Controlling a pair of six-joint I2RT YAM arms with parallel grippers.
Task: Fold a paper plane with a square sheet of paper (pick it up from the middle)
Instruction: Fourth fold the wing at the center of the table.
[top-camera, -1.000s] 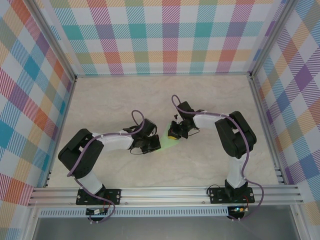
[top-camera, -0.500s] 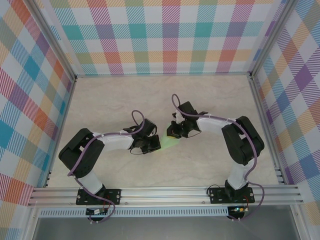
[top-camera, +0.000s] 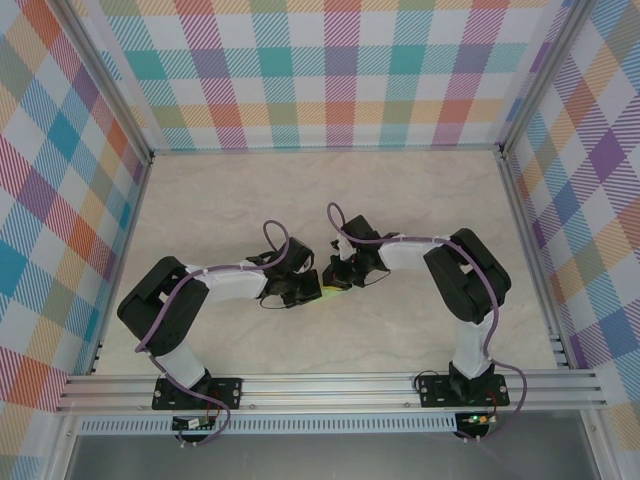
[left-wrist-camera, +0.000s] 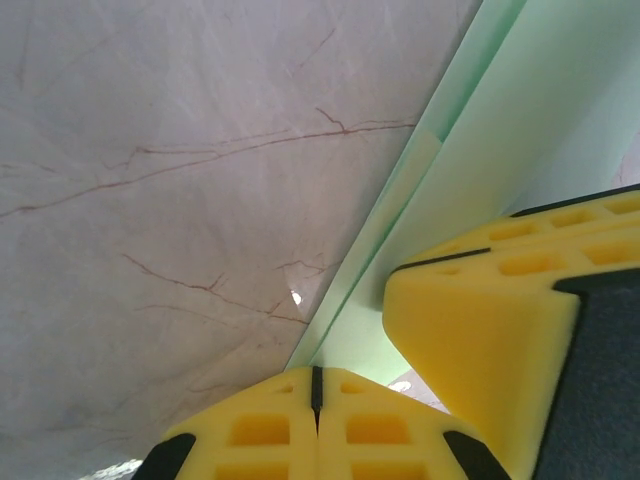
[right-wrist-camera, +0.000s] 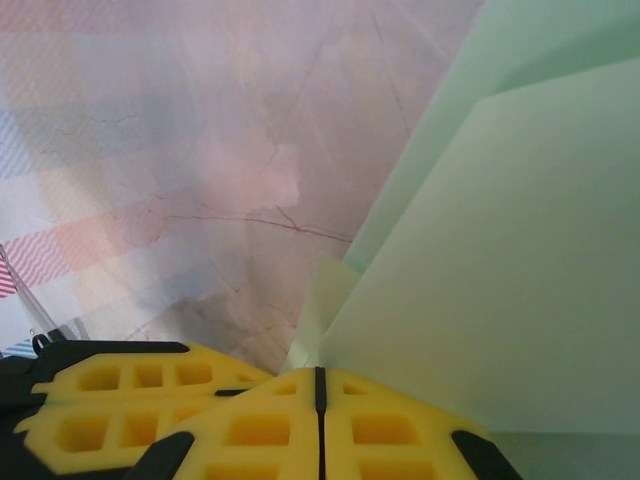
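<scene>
Marbled table (top-camera: 420, 200) carried the part-folded paper (top-camera: 328, 293) midway between its side edges. Left gripper (left-wrist-camera: 315, 385) and right gripper (right-wrist-camera: 320, 385) each pinched it, jaws closed. Step judged: creasing a fold. Next move required sliding along the crease without tearing.

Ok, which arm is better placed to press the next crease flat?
Likely right: the right gripper, shut, sits on the folded paper, layers straight ahead. The left gripper, also shut, just meets the paper's edge.

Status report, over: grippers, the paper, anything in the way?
Left gripper shut on the paper sheet. Right gripper shut on it too, close beside. Sheet partly folded, layers showing. Only the grippers crowd each other.
</scene>
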